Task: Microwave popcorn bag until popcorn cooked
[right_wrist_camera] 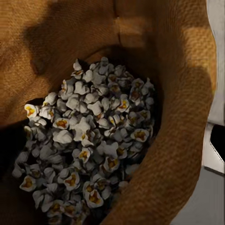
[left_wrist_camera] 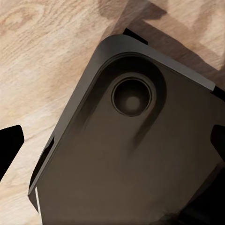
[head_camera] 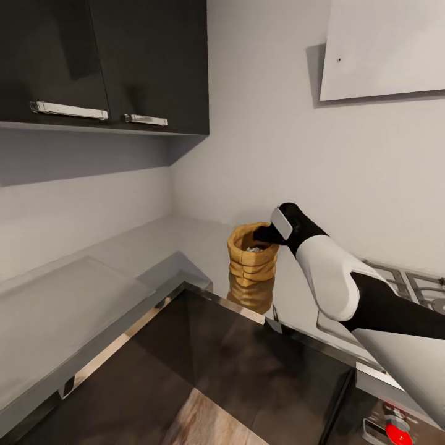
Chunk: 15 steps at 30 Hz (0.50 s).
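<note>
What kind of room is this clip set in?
Almost certainly a kitchen. Dark wall cabinets with silver handles hang over a long grey countertop, a gas hob with grates sits at the right, and a flat white hood is above it. A popcorn bag stands on the counter.

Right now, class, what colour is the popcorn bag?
Tan-orange popcorn bag; clearest in the head view.

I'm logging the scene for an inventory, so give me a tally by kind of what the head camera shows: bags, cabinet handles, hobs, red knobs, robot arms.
Popcorn bag on the countertop: 1
Silver cabinet handles: 2
Gas hob, partly in view: 1
Red knob: 1
Robot arm, its right gripper at the bag's rim: 1
Total: 6
</note>
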Available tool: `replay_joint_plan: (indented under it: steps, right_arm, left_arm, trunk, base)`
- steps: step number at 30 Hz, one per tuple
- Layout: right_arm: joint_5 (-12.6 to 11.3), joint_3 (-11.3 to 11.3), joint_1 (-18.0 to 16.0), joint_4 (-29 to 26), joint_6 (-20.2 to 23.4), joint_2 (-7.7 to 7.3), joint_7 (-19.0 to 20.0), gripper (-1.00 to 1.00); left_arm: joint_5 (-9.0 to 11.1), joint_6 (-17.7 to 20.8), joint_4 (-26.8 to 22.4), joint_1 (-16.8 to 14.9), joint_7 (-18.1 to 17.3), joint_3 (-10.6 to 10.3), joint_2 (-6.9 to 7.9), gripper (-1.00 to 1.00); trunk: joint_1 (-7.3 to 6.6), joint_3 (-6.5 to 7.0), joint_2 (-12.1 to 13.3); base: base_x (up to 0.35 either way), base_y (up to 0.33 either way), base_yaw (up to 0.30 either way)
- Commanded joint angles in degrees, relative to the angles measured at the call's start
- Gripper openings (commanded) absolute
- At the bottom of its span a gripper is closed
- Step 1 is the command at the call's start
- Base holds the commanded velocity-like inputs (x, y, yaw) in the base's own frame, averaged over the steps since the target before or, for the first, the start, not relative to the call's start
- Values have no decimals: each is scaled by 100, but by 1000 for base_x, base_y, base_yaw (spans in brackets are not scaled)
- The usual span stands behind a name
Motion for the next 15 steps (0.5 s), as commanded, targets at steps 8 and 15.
replay_joint_plan:
  steps: [8,15]
  right_arm:
    - [-14,-26,0,-62,-157,5,-507,100]
    - [-15,-31,0,-31,-196,5,-530,100]
  left_arm:
    - [-23,-3,-8,1,-3,-43,-8,100]
    - [-1,-3,-8,1,-3,-28,-3,100]
  trunk:
    - [0,-6,-3]
    - [0,-6,-3]
  base:
    - [-88,0,0]
    - [-32,0,0]
